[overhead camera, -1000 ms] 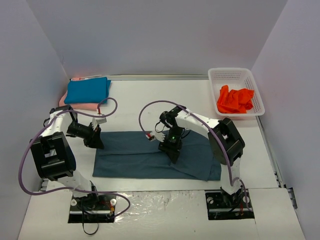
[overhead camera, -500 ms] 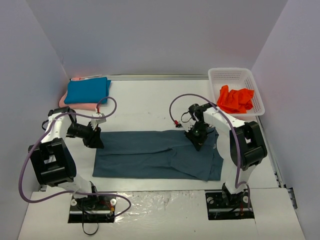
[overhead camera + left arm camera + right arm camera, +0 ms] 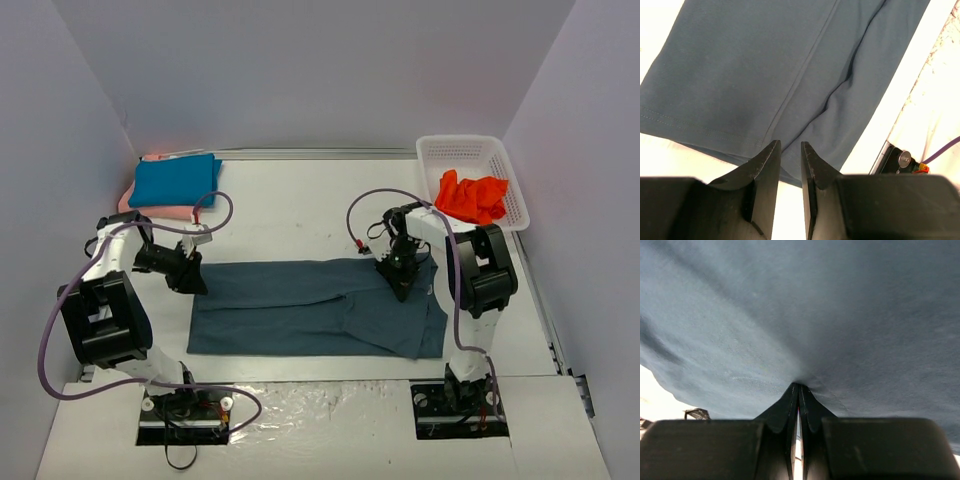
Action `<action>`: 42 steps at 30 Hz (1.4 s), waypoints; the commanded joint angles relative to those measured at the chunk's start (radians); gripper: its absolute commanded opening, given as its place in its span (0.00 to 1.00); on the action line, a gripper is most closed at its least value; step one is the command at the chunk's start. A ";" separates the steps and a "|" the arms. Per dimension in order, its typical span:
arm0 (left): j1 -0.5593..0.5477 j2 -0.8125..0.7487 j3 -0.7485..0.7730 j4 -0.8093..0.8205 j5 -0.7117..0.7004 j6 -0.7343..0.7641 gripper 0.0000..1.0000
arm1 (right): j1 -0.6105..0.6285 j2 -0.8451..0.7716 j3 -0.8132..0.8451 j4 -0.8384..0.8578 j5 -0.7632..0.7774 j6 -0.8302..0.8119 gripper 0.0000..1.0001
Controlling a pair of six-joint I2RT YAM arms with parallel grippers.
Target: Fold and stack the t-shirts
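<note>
Overhead view of a white table [image 3: 300, 200] with two robot arms reaching in from the bottom of the frame. A pair of dark slate blue-grey trousers lies spread flat across the lower centre as a long band. At the upper left a folded teal-blue t-shirt [image 3: 175, 182] rests on a folded pale pink t-shirt [image 3: 160, 213]. At the upper right an orange-red t-shirt [image 3: 470, 200] lies crumpled in a white lattice basket [image 3: 470, 150]. The left gripper [image 3: 192, 283] sits at the upper left corner of the dark trousers, and the right gripper [image 3: 400, 288] presses down near its upper right end. This looks like the fold of the third garment, with two already stacked and one waiting. The overhead view cannot show how either jaw stands, but the wrist cameras can. In the left wrist view the left gripper [image 3: 790, 143] has its fingers [image 3: 765, 170] a narrow gap apart at the hemmed edge of the trousers [image 3: 765, 65], with bare table visible through the gap and nothing caught between them. In the right wrist view the right gripper [image 3: 799, 386] is fully closed, and the cloth [image 3: 815, 315] puckers into its tips, so it has a pinch of the trousers. The next move likely has the right gripper alone pull its end toward the upper right, while the left gripper stays where it is. The wrist views show nothing of the stack or the basket.
</note>
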 commanded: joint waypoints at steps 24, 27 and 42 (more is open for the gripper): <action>-0.002 0.020 0.082 0.139 -0.075 -0.212 0.22 | -0.018 0.820 1.357 0.010 0.044 0.211 0.00; -0.012 0.025 0.088 0.153 -0.086 -0.239 0.23 | 0.011 0.793 1.357 0.196 0.059 0.265 0.00; -0.139 0.042 0.076 0.259 -0.193 -0.345 0.29 | 0.152 0.690 1.347 0.521 0.290 0.202 0.00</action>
